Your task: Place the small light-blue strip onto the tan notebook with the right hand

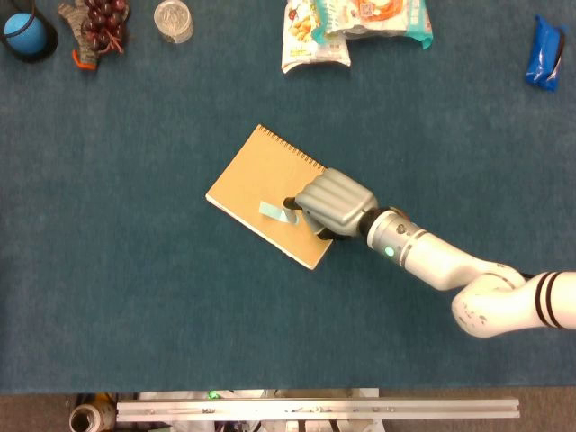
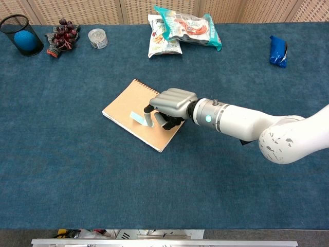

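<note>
The tan spiral notebook (image 1: 252, 184) (image 2: 128, 103) lies at an angle in the middle of the blue table. The small light-blue strip (image 1: 273, 212) (image 2: 136, 117) rests on its cover, its left end flat on the cover. My right hand (image 1: 335, 203) (image 2: 172, 102) hovers over the notebook's right corner, fingers curled down. One fingertip (image 2: 149, 117) still rests on the strip's right end, which bends up a little in the chest view. The palm hides the contact itself. My left hand is out of both views.
Along the far edge stand snack bags (image 1: 351, 22), a blue packet (image 1: 544, 54), a small tin (image 1: 173, 20), dark grapes (image 1: 99, 25) and a black cup with a blue ball (image 1: 22, 31). A metal rail (image 1: 315, 409) runs along the near edge.
</note>
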You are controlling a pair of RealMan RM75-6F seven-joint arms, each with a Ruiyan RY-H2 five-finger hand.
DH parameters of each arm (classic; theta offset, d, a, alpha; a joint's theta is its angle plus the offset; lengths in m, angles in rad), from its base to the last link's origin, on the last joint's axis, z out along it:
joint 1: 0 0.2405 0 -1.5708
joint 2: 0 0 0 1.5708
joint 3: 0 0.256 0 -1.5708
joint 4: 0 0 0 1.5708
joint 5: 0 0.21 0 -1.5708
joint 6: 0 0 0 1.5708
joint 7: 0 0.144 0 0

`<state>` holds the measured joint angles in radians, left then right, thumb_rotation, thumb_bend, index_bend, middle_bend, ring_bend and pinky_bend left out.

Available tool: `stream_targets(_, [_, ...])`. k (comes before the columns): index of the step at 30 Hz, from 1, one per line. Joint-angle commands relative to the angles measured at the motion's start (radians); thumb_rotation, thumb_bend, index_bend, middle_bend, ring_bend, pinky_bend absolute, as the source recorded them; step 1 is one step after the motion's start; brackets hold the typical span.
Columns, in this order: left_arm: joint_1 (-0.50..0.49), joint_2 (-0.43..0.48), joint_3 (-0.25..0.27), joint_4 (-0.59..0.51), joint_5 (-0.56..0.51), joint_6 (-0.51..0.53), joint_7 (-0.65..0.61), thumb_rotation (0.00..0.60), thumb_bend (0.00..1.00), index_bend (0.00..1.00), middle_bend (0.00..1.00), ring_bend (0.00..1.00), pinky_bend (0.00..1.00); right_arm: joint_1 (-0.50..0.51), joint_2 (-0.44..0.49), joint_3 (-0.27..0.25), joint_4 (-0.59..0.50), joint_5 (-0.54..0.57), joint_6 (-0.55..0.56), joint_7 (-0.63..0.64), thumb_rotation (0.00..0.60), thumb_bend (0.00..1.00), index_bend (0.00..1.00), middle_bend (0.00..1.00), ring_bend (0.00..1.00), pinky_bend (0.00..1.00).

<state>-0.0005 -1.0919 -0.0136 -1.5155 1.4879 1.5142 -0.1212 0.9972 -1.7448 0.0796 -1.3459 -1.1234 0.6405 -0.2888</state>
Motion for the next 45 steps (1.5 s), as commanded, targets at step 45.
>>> stream_targets(45, [0.002,0.001,0.000,-0.001,0.000,0.001,-0.001,0.600,0.31,0.07,0.20,0.26,0.17,-0.001,0.006,-0.003,-0.004,0.027,0.010,-0.041,0.589,1.00,0.43,1.00,1.00,1.00])
